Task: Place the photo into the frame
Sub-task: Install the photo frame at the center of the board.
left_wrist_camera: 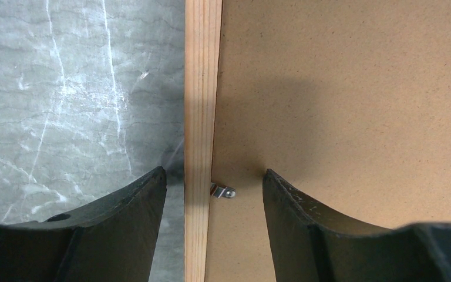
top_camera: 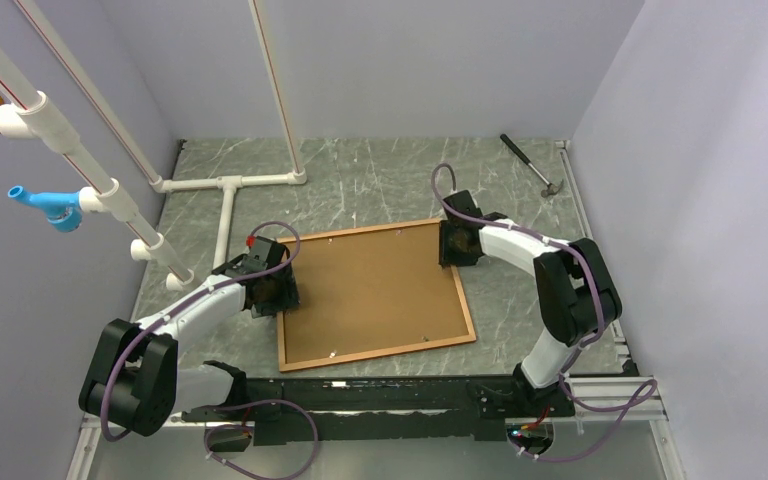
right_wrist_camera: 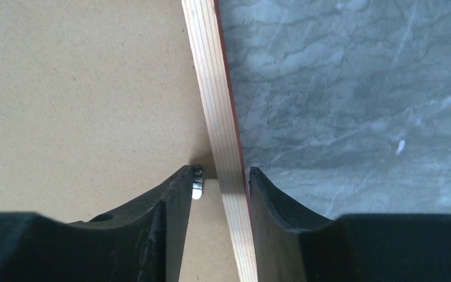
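Table (top_camera: 380, 190), grey marble pattern, white pipes (top_camera: 225, 182) along the far-left side. Frame (top_camera: 380, 352) lies flat mid-table, back side up, slightly rotated. Brown backing panel (top_camera: 370, 290) sits inside its rails and fills it.

Left gripper (top_camera: 278, 292) is at the frame's left rail, about midway along. In the left wrist view its fingers (left_wrist_camera: 135, 205) are spread wide and straddle the rail, clear of it on both sides, holding nothing.

Right gripper (top_camera: 457, 245) is at the right rail, far end. Right wrist view: fingers (right_wrist_camera: 270, 200) narrow, one each side of the rail. The outer one is right at the red edge; the inner one is beside the metal tab, with a slim gap to the wood.

Hammer (top_camera: 530, 165) lies at far right, well apart from the frame. Small metal tabs sit on the panel beside each rail: left (left_wrist_camera: 223, 191), right (right_wrist_camera: 197, 185).
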Tool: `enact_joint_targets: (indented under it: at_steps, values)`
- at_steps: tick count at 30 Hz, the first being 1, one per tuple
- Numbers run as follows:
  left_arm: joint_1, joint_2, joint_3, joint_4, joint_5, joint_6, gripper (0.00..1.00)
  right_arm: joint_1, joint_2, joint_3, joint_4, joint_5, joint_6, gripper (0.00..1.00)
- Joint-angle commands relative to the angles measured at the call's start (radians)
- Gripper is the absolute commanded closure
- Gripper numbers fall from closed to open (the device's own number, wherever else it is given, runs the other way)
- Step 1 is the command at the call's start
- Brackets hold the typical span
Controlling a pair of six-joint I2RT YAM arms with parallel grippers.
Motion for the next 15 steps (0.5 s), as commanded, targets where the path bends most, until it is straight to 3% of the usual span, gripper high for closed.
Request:
enact_joint_targets:
  at_steps: [1, 5, 15]
  values:
    - [0.002, 0.039, -0.032, 0.010, -0.018, 0.006, 0.35, 0.050, -0.001, -0.043, -0.204, 0.073, -0.030, 0.52]
    - [0.003, 0.038, -0.032, 0.010, -0.018, 0.007, 0.35, 0.084, 0.017, -0.028, -0.214, 0.091, -0.024, 0.35]
    - [0.002, 0.043, -0.034, 0.013, -0.019, 0.013, 0.35, 0.084, 0.102, -0.012, -0.179, 0.123, -0.015, 0.39]
